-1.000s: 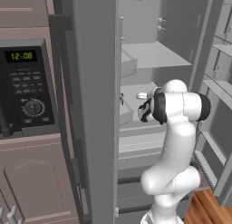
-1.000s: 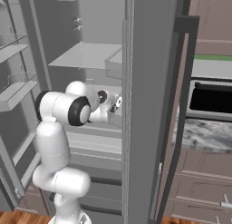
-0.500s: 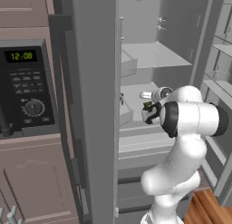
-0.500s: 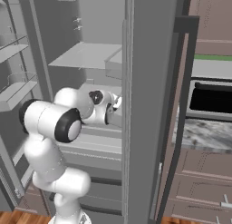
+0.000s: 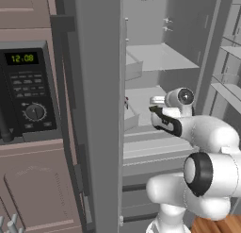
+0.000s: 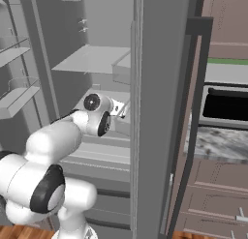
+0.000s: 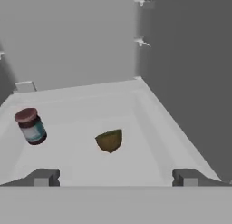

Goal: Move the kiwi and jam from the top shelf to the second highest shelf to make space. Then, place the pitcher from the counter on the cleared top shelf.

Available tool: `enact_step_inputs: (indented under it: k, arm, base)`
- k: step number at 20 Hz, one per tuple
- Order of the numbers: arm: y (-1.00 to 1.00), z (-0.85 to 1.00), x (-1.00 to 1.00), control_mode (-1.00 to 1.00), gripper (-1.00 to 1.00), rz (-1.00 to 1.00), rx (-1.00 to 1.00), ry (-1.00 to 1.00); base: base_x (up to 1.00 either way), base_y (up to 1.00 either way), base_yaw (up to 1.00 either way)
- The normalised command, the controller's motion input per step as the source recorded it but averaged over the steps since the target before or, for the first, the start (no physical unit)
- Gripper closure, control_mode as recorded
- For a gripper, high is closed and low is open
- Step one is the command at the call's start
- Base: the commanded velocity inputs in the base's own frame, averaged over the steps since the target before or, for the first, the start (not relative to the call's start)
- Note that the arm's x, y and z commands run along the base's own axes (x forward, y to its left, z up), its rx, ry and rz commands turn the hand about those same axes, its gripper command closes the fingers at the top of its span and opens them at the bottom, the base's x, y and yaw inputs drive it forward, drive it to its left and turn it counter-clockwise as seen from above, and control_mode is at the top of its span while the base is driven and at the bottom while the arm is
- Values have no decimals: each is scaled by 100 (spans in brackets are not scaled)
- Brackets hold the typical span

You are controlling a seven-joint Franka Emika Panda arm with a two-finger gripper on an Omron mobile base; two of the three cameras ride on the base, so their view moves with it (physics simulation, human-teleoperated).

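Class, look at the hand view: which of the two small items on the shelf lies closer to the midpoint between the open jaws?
The kiwi, the olive-brown fruit near the centre of the shelf. The jam, with its reddish lid, sits farther off to the left.

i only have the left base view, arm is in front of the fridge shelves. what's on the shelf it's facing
Observer: The hand view shows the jam and the kiwi sitting on one pale shelf.
Operator: are they touching
Observer: No, they sit apart, with bare shelf between them. In the hand view the jam is to the left of the kiwi.
Operator: is the gripper holding anything
Observer: No. The gripper is open with nothing between its fingertips, and both items lie beyond them.
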Motion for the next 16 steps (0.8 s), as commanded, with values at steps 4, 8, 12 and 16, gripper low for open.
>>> enact_step_inputs:
  k: [4,8,12,16]
  arm:
    - [53,61,-98,-100,-100,0,0,10]
    - [52,66,-100,-100,-100,0,0,9]
    - [24,57,-100,-100,-100,0,0,2]
    - [4,61,-98,-100,-100,0,6,0]
  base:
    - [0,0,0]
    - [0,0,0]
    - [0,0,0]
    - [0,0,0]
